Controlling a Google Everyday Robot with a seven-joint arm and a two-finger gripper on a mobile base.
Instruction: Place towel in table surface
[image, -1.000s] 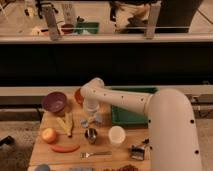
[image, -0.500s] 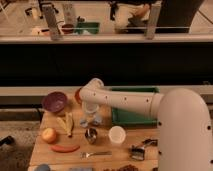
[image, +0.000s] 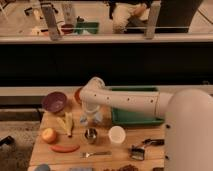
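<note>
The tool (image: 90, 118) (spread or pressed together, I cannot tell) hangs with the towel (image: 95, 117) over the counter (image: 120, 152), between banana (image: 66, 123) and green tray (image: 135, 116).

dim, warm indoor light; soft blur throughout; gripper (image: 90, 118) low over the shadowed table surface (image: 115, 152).
</note>
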